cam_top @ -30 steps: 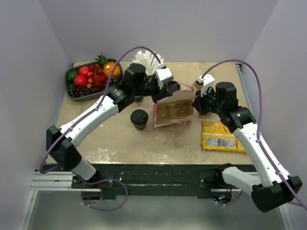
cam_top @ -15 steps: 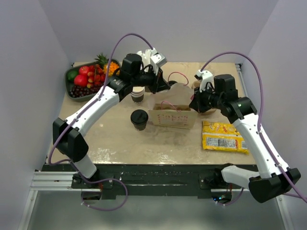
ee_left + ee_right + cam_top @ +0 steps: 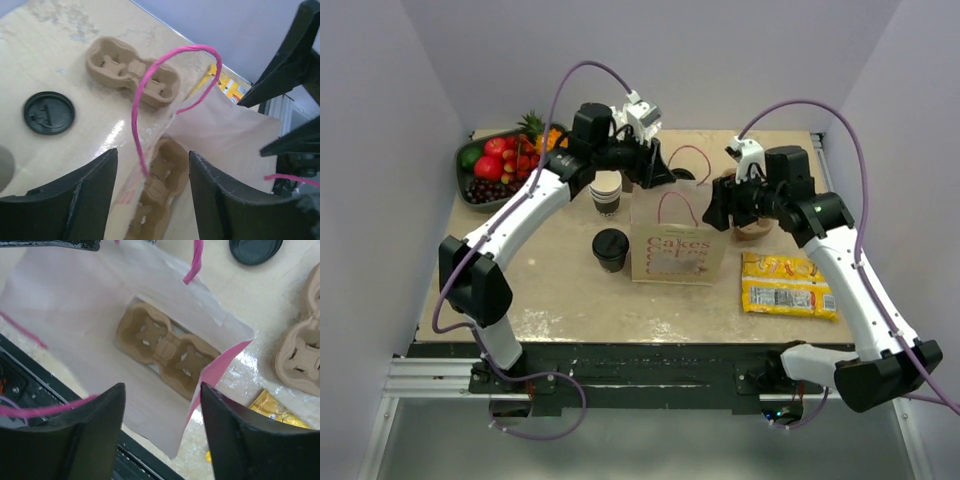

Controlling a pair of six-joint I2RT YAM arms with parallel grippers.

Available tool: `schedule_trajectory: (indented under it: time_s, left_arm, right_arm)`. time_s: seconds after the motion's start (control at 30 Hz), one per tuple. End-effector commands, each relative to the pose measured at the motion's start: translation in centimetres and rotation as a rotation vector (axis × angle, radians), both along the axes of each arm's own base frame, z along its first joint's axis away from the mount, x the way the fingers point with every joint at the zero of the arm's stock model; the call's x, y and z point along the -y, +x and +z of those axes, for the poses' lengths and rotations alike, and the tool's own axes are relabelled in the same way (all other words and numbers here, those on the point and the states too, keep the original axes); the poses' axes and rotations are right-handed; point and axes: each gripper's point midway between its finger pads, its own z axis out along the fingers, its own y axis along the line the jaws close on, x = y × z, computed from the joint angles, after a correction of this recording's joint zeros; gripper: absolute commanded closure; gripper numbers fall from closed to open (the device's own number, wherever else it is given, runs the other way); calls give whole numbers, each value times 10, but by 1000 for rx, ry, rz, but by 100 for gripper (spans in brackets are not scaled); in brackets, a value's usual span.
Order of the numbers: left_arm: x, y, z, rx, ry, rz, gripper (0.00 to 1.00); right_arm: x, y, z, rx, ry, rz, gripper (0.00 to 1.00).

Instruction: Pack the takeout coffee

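Tipped a second ago, the bag (image 3: 670, 250) now stands upright and ready beside the takeout coffee (image 3: 611, 248); left wrist view, left tool (image 3: 152, 155) wide, pink handle (image 3: 137, 100) freed; right wrist view, right tool (image 3: 162, 387) wide over the bag's mouth.

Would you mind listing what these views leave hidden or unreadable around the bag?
- Top view: inside of the bag, hidden by its front wall.
- Top view: the spare cup carrier, mostly behind the right gripper.
- Left wrist view: the takeout coffee, out of the picture.
- Top view: print on the yellow packet, too small.
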Motion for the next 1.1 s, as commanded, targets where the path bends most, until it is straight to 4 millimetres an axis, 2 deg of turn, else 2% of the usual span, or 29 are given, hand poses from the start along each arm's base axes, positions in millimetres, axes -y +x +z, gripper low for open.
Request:
schedule_trajectory:
  time_s: [0.0, 0.07, 0.1, 0.17, 0.2, 0.23, 0.3, 0.33, 0.37, 0.4, 0.47, 0.5, 0.53, 0.57, 0.6, 0.63, 0.67, 0.7, 0.73, 0.77, 0.8, 0.83, 0.87, 0.9, 0.97, 1.07]
  left_arm:
    - [-41, 21, 78, 178, -86, 61, 34]
    - [-63, 26, 88, 234, -67, 77, 30]
    - [-73, 20, 93, 241, -52, 86, 27]
    - [-97, 22, 86, 244, -17, 128, 23]
    - [-109, 15, 96, 261, -24, 159, 22]
    - [-127, 20, 82, 223, -14, 214, 22]
    - [-156, 23, 86, 185, -39, 355, 21]
    - [-181, 33, 73, 137, -31, 450, 20]
    - [-199, 38, 68, 84, -50, 533, 21]
    - [-233, 47, 56, 37, -53, 637, 21]
    - [-269, 55, 44, -54, -89, 760, 21]
    - [-298, 59, 33, -98, -101, 824, 21]
    - [-308, 59, 29, -136, -123, 859, 21]
    - [-318, 59, 28, -145, -137, 878, 22]
    - [-332, 56, 25, -149, -148, 909, 22]
    - [-337, 55, 26, -146, -155, 916, 22]
    - [-340, 53, 29, -130, -160, 920, 22]
    - [-345, 48, 30, -121, -163, 929, 22]
    - [-347, 46, 30, -111, -162, 933, 22]
    - [-347, 44, 31, -100, -163, 931, 22]
    - [-348, 39, 31, -93, -164, 933, 22]
    - [-349, 36, 30, -89, -160, 933, 22]
    - [-347, 33, 32, -79, -163, 922, 22]
    - [-347, 27, 30, -75, -160, 919, 22]
    - [-346, 23, 29, -60, -150, 910, 22]
    - [-346, 12, 29, -37, -139, 909, 22]
  right_arm:
    - [-3, 26, 74, 237, 36, 8, 28]
    - [-1, 28, 90, 300, 9, 35, 18]
    - [-1, 28, 109, 353, 12, 44, 15]
    - [-1, 28, 128, 432, -6, 80, 9]
    - [-3, 27, 145, 482, 1, 104, 7]
    - [-7, 25, 153, 509, 7, 138, 1]
    - [-17, 32, 172, 566, 8, 177, 1]
    - [-31, 32, 174, 581, -4, 227, 1]
    - [-43, 30, 171, 564, -21, 265, 1]
    - [-71, 34, 168, 554, -33, 327, 1]
    - [-100, 33, 158, 537, -49, 408, 1]
    - [-123, 23, 163, 549, -34, 463, 1]
    - [-146, 31, 142, 510, -52, 510, 1]
    - [-161, 26, 133, 489, -62, 555, 1]
    - [-186, 11, 141, 517, -46, 622, 1]
    - [-209, 17, 115, 481, -85, 655, 1]
    - [-225, 15, 110, 490, -91, 680, 1]
    - [-248, 4, 104, 498, -96, 724, 1]
    - [-258, 8, 95, 499, -131, 705, 1]
    - [-276, 15, 65, 459, -169, 709, 1]
    - [-288, 13, 55, 450, -180, 715, 1]
    - [-295, 14, 42, 418, -190, 695, 1]
    - [-303, 24, 18, 390, -230, 668, 1]
    - [-309, 22, 8, 376, -242, 670, 1]
    - [-312, 31, -20, 335, -297, 623, 1]
    - [-304, 37, -49, 292, -376, 593, 1]
